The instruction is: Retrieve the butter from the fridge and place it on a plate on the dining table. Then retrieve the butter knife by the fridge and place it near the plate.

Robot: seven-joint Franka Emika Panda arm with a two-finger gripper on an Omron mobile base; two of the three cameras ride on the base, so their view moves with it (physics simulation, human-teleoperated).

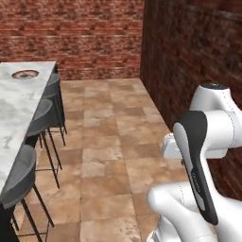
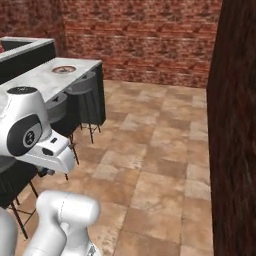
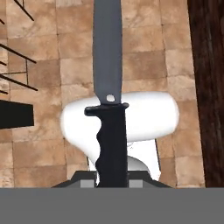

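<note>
1. While the base stands on the tiled floor (image 1: 113,156) with brick walls (image 1: 85,33) all round, the long marble dining table (image 1: 14,108) runs up the left edge of the left base frame and shows at upper left in the right base frame, grey stools (image 1: 45,111) tucked along it.
2. Folded in on itself, the white arm (image 1: 208,142) takes the lower right of the left base frame, so the knife rides close to the robot's body.
3. Far up the table, at upper left in the left base frame, sits the plate (image 1: 25,74); it is too small to tell whether butter lies on it.
4. At the centre of the hand frame the butter knife (image 3: 109,113) stands with its black handle at the bottom and its grey blade toward the top edge.
5. At the bottom of that frame the pincer (image 3: 112,177) is closed around the low end of the handle.

Risks, as I judge them: the hold is near the handle's end, so a quick swing could twist or drop the knife; the long blade could catch a stool or the table edge on approach; and setting down too close could knock the plate.
</note>
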